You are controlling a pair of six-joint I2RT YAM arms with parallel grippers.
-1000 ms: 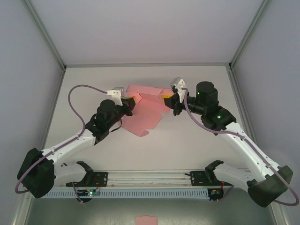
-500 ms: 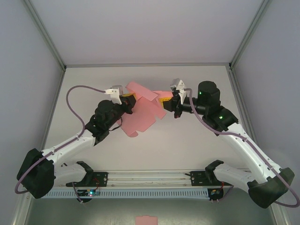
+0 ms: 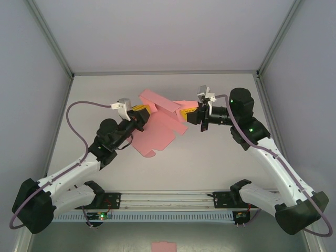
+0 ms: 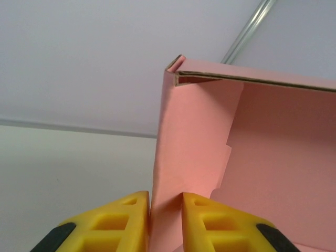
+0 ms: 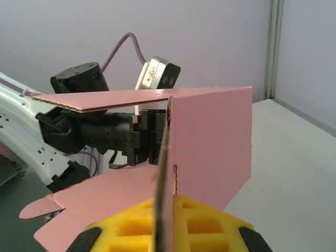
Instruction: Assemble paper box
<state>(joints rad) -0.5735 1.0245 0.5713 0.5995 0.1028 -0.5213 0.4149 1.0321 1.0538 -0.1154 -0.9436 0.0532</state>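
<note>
Holding: the right gripper [image 3: 181, 113] is clamped on the paper box [image 3: 157, 128]; in the right wrist view one wall of the card stands edge-on between its yellow fingers [image 5: 210, 226].
Left gripper [image 3: 148, 114]: its two fingers flank a pink panel at the box's left end. In the left wrist view the panel fills the gap between them, and I cannot tell whether they press on it.
Box position: mid-table and toward the far side, between the two grippers and raised off the table [image 3: 220, 168] at the gripped ends. I cannot tell whether its low edge touches the surface.
Box shape: partly folded. One flap juts up and left at the far side, a broad sheet slopes down toward the near side, and a small notched tab sits on its lower edge.
Card: plain pink faces, with a brown core showing along the cut edges in both wrist views.
Writing: no print shows on the pink faces; any marks on the arms are too small to read.
Count, boxes: one.
Count, scraps: one small pink scrap [image 3: 164, 245], at the near edge below the arm bases, well apart from the box.
Count, arms: two, the left arm [image 3: 73, 168] and the right arm [image 3: 273, 157], each with one gripper.
Count, cables: two purple cables [image 3: 73, 113], one looping beside each arm.
Count, camera housings: two white camera housings [image 3: 124, 105], one on each wrist.
Count, lights: two green lights [image 3: 251, 125] glow on the right arm.
</note>
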